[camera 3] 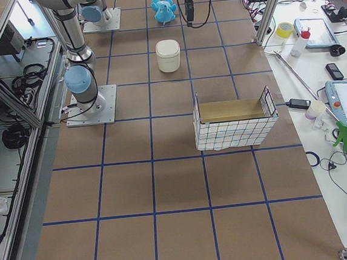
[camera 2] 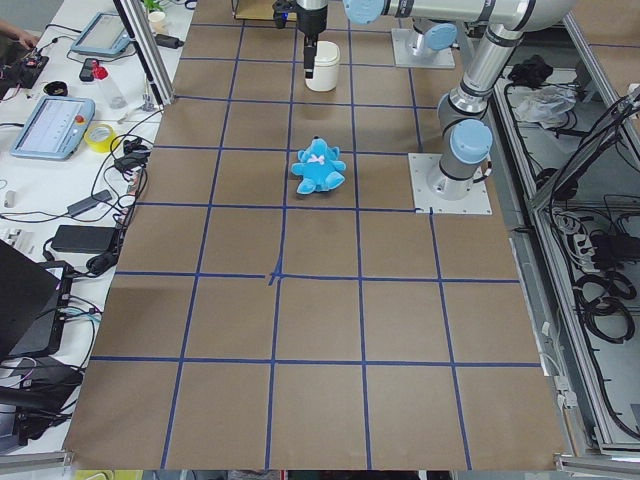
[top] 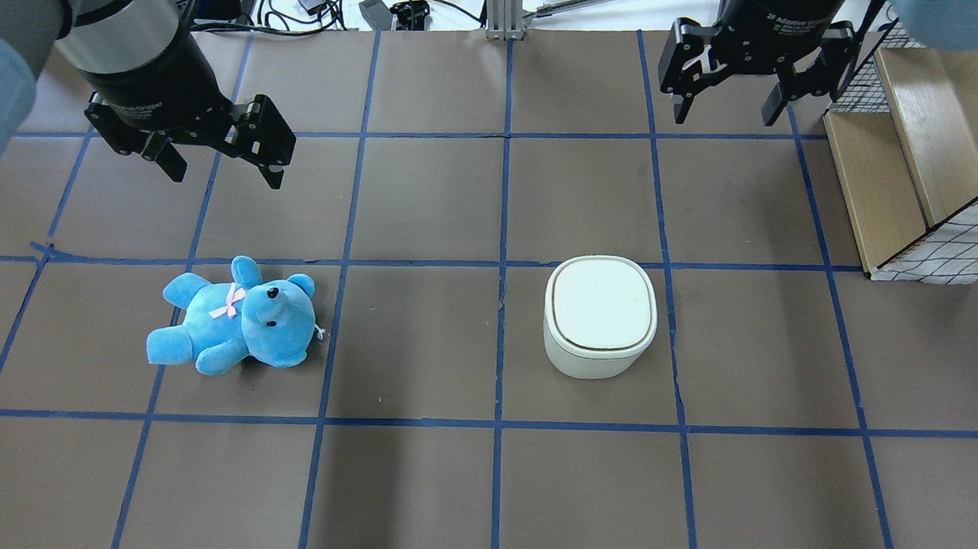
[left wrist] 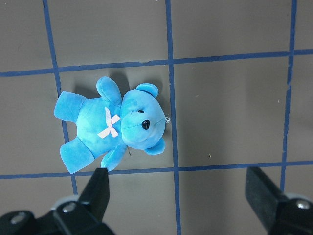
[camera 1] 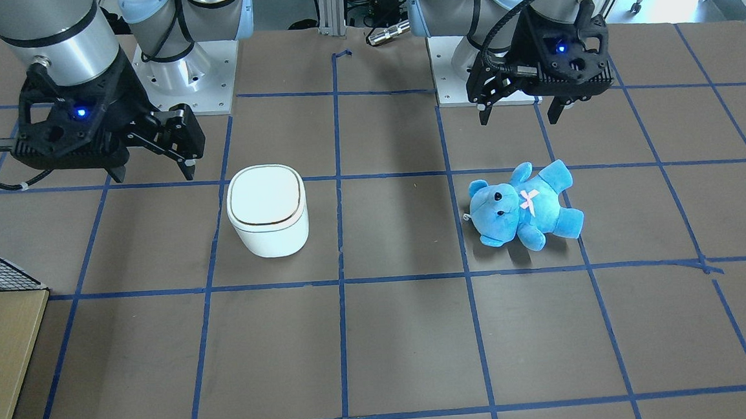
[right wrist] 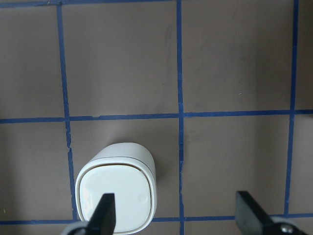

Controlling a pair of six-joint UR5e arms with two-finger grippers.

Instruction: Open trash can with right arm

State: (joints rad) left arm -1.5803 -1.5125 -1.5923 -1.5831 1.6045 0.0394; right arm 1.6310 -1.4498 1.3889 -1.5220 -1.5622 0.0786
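The white trash can (camera 1: 267,209) stands upright with its lid shut; it also shows in the overhead view (top: 600,314) and the right wrist view (right wrist: 116,196). My right gripper (camera 1: 151,174) hangs open and empty well above the table, apart from the can. It also shows in the overhead view (top: 726,120). In the right wrist view (right wrist: 176,213) the can lies below one finger (right wrist: 103,213). My left gripper (camera 1: 518,121) is open and empty above the blue teddy bear (camera 1: 522,207), which also shows in the left wrist view (left wrist: 110,125).
A wire-and-wood basket (top: 922,163) stands at the table's edge on my right, beside the right arm. Blue tape lines grid the brown table (top: 411,488). The bear (top: 235,320) lies on its back on my left side.
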